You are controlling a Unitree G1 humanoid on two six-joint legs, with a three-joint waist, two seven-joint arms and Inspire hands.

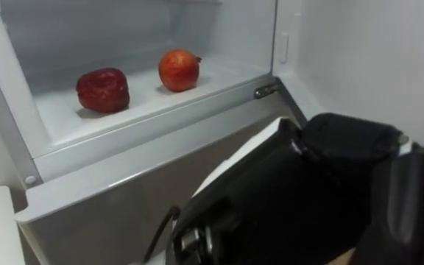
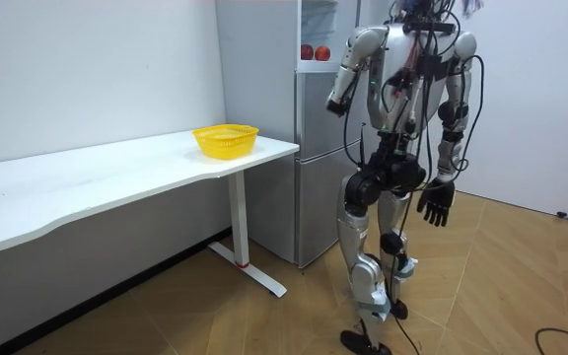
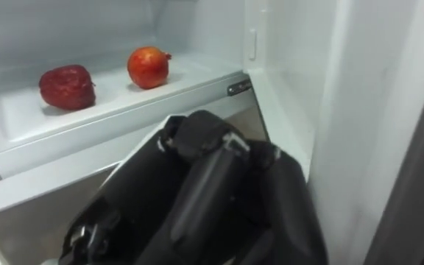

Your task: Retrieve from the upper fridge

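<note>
The upper fridge compartment (image 1: pixel 87 125) stands open in front of me. On its white shelf lie two fruits: a dark red apple (image 1: pixel 103 90) on the left and a red-orange pomegranate (image 1: pixel 179 70) to its right, a little apart. They also show as red dots, the apple (image 2: pixel 307 51) and the pomegranate (image 2: pixel 320 51). My left arm (image 1: pixel 308 199) is raised across the lower part of the eye views, below the shelf and touching neither fruit. Its hand (image 2: pixel 335 103) tilts up beside the fridge front. My right hand (image 2: pixel 437 205) hangs open at my side.
I stand close to the silver fridge (image 2: pixel 314 177), whose open door (image 3: pixel 389 132) rises on my right. A white table (image 2: pixel 116 177) to the room view's left carries a yellow basket (image 2: pixel 227 138). Wooden floor lies behind me.
</note>
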